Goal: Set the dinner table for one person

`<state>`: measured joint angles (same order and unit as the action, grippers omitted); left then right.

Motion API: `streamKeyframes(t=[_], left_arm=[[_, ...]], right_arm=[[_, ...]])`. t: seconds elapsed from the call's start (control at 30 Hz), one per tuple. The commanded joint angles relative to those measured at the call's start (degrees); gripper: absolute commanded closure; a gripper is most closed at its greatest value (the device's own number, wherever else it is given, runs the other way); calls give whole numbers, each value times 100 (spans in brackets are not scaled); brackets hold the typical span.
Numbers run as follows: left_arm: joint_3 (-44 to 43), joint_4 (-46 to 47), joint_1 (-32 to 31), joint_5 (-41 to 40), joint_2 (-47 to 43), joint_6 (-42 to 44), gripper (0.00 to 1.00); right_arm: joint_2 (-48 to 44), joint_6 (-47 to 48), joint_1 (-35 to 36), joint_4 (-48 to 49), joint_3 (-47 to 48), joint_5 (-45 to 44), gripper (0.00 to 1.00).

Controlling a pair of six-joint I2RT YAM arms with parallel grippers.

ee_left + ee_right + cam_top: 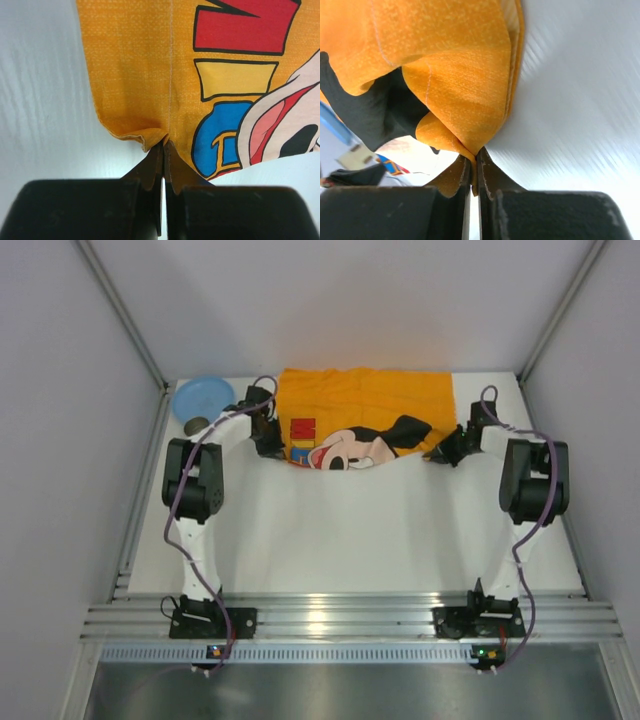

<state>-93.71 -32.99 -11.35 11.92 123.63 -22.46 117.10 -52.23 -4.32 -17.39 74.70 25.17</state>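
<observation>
The orange Mickey Mouse cloth (pixel 365 415) lies at the far middle of the white dinner table (pixel 350 530). My left gripper (pixel 268 445) is shut on the cloth's near left corner (pixel 150 135). My right gripper (pixel 440 453) is shut on the cloth's near right corner (pixel 470 145), where the fabric bunches and folds. In the top view the cloth's near edge sags between the two grippers. The printed face shows in the left wrist view (pixel 260 125).
A blue plate (pixel 203 397) sits at the table's far left corner, with a small dark round object (pixel 195 424) beside it. Grey walls close in both sides. A ribbed aluminium rail (pixel 350 620) runs along the near edge.
</observation>
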Motion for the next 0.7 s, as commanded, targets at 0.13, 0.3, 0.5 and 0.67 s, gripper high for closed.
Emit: streamKeyframes(t=[0.13, 0.3, 0.5, 0.67], left_arm=[[678, -454, 2, -323, -1269, -320, 100], [1469, -506, -25, -182, -2140, -593, 100], [2391, -690, -235, -383, -3020, -777, 100], [3129, -743, -472, -524, -3960, -1172, 100]], right_arm=[[-477, 1776, -17, -2556, 327, -503, 89], [-1196, 2217, -25, -2945, -401, -1083, 93], [-1961, 2410, -60, -3331, -948, -1347, 91], [-2489, 2674, -245, -3649, -1106, -1962, 76]])
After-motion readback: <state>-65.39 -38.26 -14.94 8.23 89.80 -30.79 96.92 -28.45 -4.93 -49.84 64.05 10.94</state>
